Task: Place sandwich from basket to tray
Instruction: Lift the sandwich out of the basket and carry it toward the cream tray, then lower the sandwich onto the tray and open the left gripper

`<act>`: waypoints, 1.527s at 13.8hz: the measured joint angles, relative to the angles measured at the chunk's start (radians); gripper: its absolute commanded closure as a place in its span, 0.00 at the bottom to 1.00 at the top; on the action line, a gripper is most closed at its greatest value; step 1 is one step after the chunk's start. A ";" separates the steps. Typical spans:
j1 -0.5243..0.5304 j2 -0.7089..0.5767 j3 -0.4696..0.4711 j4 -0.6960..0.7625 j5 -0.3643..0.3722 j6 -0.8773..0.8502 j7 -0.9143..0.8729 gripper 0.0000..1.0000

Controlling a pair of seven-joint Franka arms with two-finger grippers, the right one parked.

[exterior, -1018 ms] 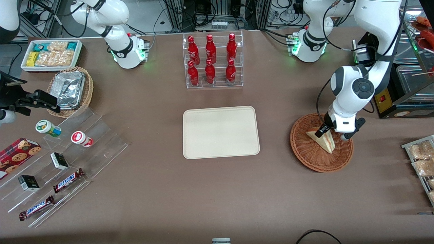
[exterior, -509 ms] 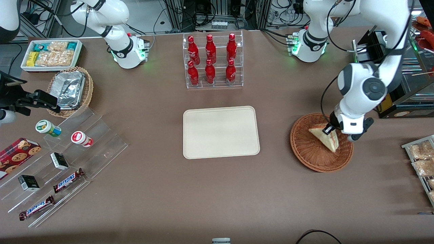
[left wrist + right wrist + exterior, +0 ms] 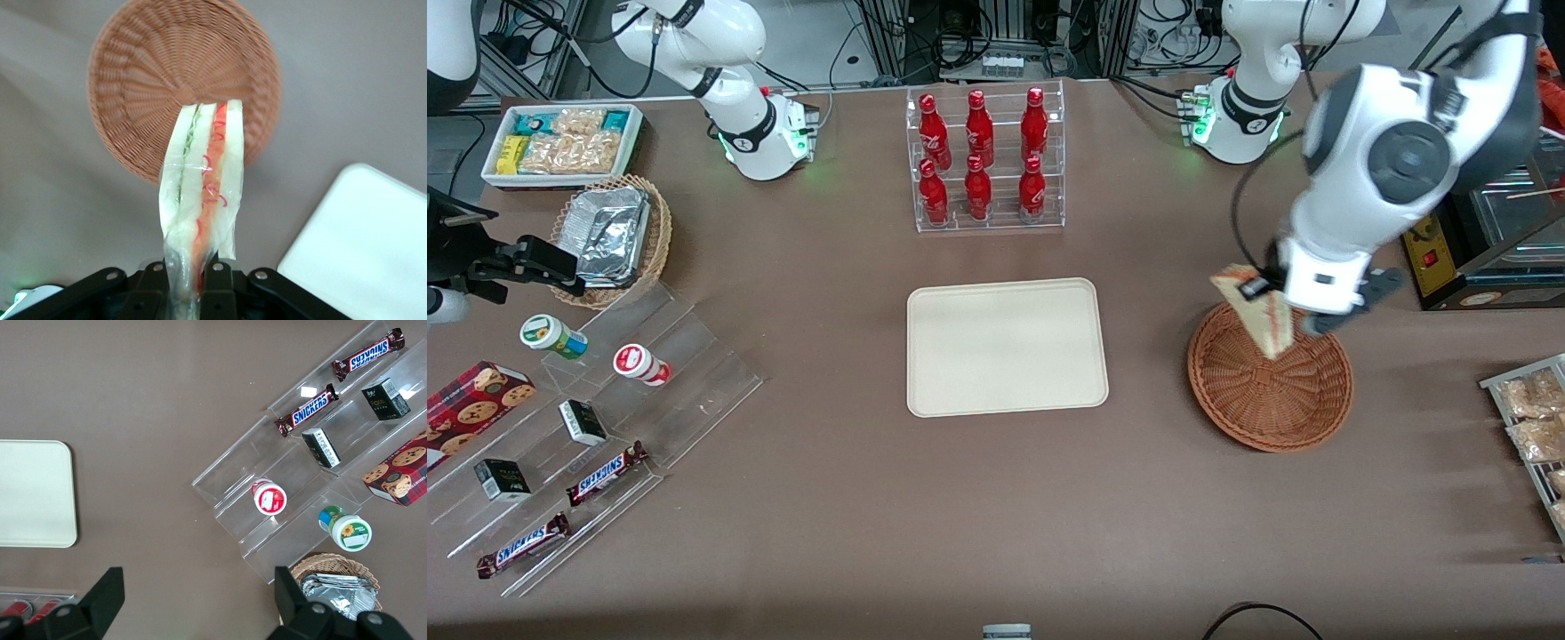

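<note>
Front view: claw (image 3: 1272, 292) hangs above the basket (image 3: 1269, 389) rim farthest from cam, sandwich (image 3: 1261, 313) dangling tip-down, clear of the weave; tray (image 3: 1007, 347) sits bare on the desk (image 3: 960, 516) toward the parked arm's end. Wrist view adds what front can't: 2 fingers (image 3: 155, 283) pinch the sandwich's (image 3: 203, 193) edge, red + green filling facing cam, basket (image 3: 153, 80) well below, tray (image 3: 370, 247) corner beside it.

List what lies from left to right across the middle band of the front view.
Foil basket → bottle rack → tray → sandwich, held in the pincer above the basket.
</note>
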 measured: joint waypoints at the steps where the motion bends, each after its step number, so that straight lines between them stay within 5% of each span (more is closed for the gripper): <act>1: -0.002 0.005 -0.040 0.010 0.000 -0.002 0.001 1.00; 6: -0.049 0.121 -0.189 0.105 -0.002 0.009 0.003 1.00; 13: -0.249 0.466 -0.198 0.293 0.002 0.159 0.002 1.00; 21: -0.342 0.638 -0.198 0.322 0.163 0.315 -0.171 1.00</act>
